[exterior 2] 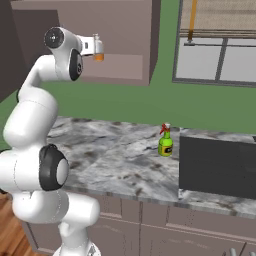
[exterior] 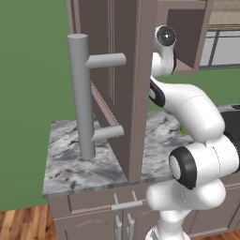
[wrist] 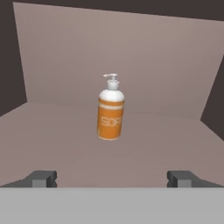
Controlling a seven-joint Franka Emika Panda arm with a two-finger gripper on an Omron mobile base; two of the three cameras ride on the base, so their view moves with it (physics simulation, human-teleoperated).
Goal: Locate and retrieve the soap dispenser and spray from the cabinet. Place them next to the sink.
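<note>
The hand [wrist: 112, 178] is spread fully wide and holds nothing; its two dark fingertips [wrist: 41, 178] rise at the bottom of the hand view with bare cabinet floor between them. Straight ahead of the hand, centred between the fingertips but well apart from them, the soap dispenser [wrist: 110, 109] stands upright on the floor of the cabinet [exterior: 126, 70]. It is an orange bottle with a white pump top, and it touches neither the back wall nor the side walls.

In the left base view the cabinet door hangs open, its long grey bar handle [exterior: 81, 96] facing the camera.

Below the hand and off to its right, the spray [exterior 2: 165, 141], a green bottle with a red trigger, stands upright on the marble surface [exterior 2: 110, 155], just beside the left edge of the dark sink [exterior 2: 217, 165].
</note>
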